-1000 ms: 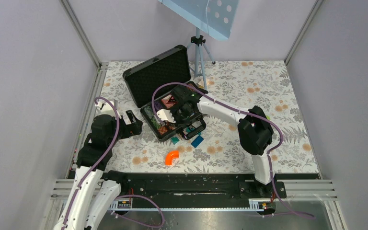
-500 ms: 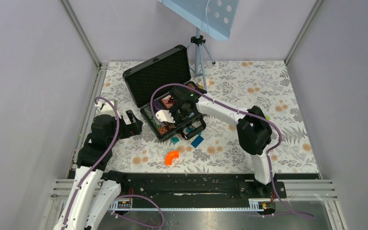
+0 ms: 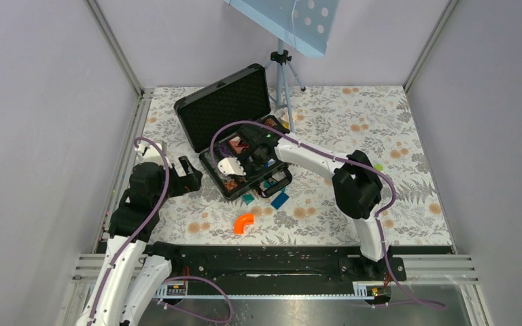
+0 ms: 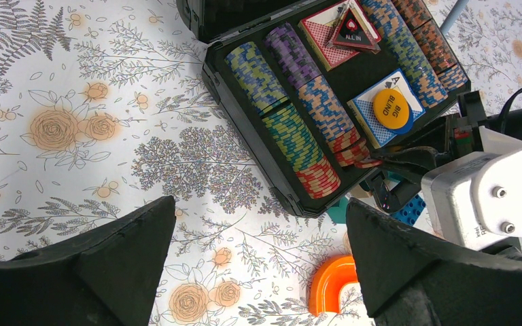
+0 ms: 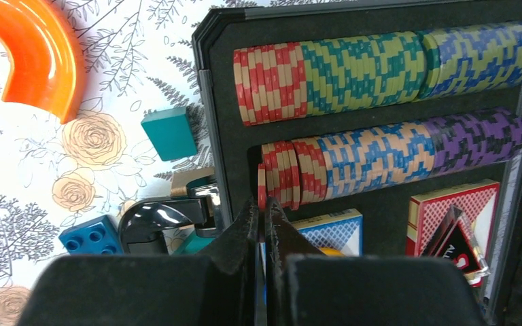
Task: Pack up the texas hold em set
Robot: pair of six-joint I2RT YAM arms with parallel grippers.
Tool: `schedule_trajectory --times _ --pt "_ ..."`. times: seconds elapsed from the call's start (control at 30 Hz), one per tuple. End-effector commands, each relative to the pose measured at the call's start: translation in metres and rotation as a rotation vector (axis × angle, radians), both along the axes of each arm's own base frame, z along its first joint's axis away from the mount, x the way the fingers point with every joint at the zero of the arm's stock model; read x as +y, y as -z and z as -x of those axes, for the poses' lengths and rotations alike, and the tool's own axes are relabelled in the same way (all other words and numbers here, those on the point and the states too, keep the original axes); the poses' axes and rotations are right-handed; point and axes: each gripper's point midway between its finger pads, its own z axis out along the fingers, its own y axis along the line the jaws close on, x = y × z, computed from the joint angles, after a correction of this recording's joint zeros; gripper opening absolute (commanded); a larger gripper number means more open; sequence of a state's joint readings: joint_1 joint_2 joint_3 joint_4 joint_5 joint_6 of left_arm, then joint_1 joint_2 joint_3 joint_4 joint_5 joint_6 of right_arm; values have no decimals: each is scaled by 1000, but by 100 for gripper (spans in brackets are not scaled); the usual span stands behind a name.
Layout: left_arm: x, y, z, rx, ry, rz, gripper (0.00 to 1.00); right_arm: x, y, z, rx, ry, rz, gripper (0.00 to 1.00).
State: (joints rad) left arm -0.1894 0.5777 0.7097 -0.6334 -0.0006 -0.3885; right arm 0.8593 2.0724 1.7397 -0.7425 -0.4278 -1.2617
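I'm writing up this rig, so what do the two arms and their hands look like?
The left arm and right arm share white tubular links and chunky black joints, on a black base rail. A purple cable loops along each. The left hand and right hand have two black wedge-shaped fingers; a white boxy housing with screws sits by the right hand.

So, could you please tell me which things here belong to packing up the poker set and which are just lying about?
Part of the job: black briefcase, rows of poker chips, red card deck, blue card deck, yellow Big Blind button, All In marker.
Just lying about: orange curved piece, teal block, blue block, tripod.
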Motion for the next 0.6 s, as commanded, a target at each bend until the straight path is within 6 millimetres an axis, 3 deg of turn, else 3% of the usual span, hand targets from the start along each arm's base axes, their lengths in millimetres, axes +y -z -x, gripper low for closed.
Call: schedule_trajectory --times 0.0,0.27,0.57 --pt "0 -11 -6 -50 2 -4 95 13 -6 -6 -77 -45 -35 0" --pt "0 -10 -6 -49 2 -4 95 14 4 -6 -99 -46 -32 1" --pt "-1 -11 -6 -50 5 -5 95 11 6 -4 -95 -46 -24 18"
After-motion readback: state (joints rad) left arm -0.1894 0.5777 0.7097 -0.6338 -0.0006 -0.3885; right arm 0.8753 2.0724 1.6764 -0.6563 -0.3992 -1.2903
